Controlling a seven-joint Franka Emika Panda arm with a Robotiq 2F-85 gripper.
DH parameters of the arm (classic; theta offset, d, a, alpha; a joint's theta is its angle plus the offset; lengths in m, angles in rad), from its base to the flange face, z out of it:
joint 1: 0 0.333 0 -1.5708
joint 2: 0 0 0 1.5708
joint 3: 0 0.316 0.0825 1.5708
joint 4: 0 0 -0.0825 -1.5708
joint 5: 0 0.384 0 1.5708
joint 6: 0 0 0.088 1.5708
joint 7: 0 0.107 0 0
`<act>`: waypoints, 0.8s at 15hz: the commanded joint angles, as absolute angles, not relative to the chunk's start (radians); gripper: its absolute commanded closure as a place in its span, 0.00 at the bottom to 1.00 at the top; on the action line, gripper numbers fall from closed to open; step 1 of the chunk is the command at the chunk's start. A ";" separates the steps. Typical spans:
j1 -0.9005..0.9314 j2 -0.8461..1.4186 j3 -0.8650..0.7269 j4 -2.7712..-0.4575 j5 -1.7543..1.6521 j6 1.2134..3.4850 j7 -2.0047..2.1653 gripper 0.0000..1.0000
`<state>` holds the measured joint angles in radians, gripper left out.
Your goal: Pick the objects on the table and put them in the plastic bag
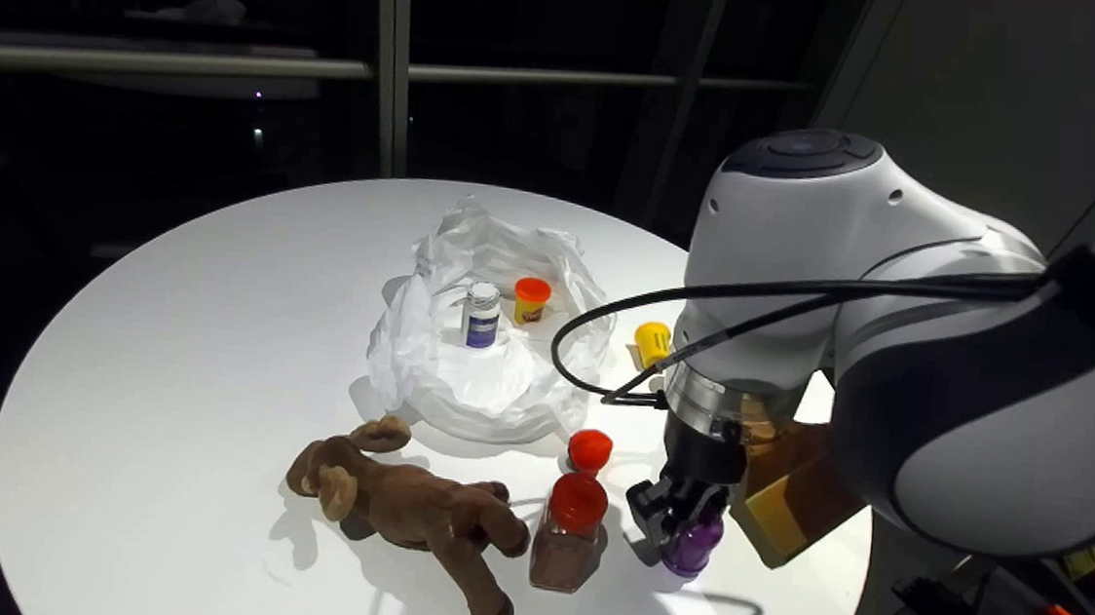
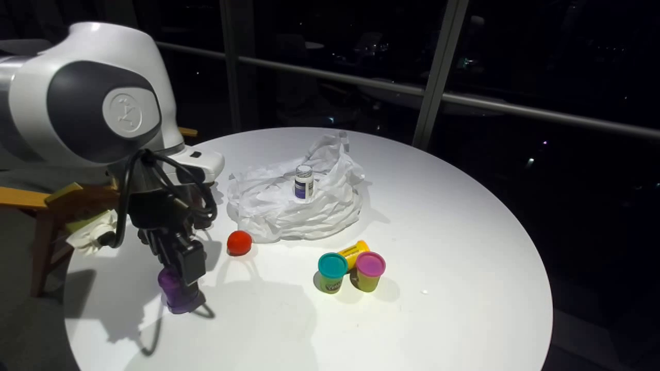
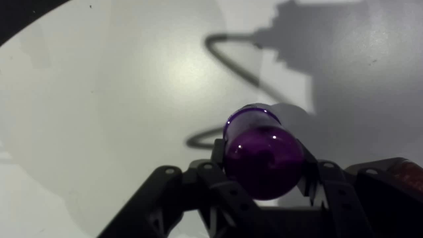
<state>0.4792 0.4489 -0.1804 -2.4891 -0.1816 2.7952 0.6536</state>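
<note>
The gripper [image 3: 263,160] holds the purple bottle [image 3: 264,168], gripped from both sides; the bottle is outside the bag [image 1: 413,346], at or just over the table [image 1: 166,317], which of the two cannot be told; in the bag stand the white bottle [image 1: 481,317] and orange-lidded tub [image 1: 530,308]; near it lies the yellow tub [image 1: 651,343], with the teal-lidded tub [image 2: 331,278] and pink-lidded tub [image 2: 369,273] upright just beside; the round red thing [image 1: 590,448] sits between bag and jar [image 1: 568,544]; the plush [image 1: 419,508] lies just beside the jar.

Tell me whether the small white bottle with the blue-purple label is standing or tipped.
Upright. In both exterior views, the small white bottle has its top uppermost and sides near vertical, inside the crumpled white plastic bag.
</note>
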 commanded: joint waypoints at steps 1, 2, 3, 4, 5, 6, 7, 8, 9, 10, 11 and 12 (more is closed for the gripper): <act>0.432 0.329 -0.151 -2.463 -0.145 2.659 0.659 0.76; 0.419 0.309 -0.143 -2.439 -0.135 2.625 0.671 0.76; 0.399 0.291 -0.126 -2.402 -0.119 2.580 0.674 0.76; 0.381 0.283 -0.111 -2.357 -0.103 2.535 0.684 0.76; 0.365 0.285 -0.097 -2.304 -0.095 2.492 0.695 0.76; 0.345 0.298 -0.078 -2.248 -0.086 2.461 0.696 0.76; 0.324 0.322 -0.059 -2.193 -0.070 2.447 0.692 0.76; 0.305 0.354 -0.042 -2.138 -0.050 2.446 0.687 0.76; 0.292 0.395 -0.033 -2.086 -0.039 2.460 0.698 0.76; 0.287 0.433 -0.033 -2.040 -0.039 2.476 0.720 0.76; 0.281 0.479 -0.034 -1.993 -0.035 2.495 0.738 0.76; 0.280 0.522 -0.040 -1.951 -0.035 2.518 0.765 0.76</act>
<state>0.3041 0.3732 -0.0514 -2.1102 -0.0548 2.4830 0.7031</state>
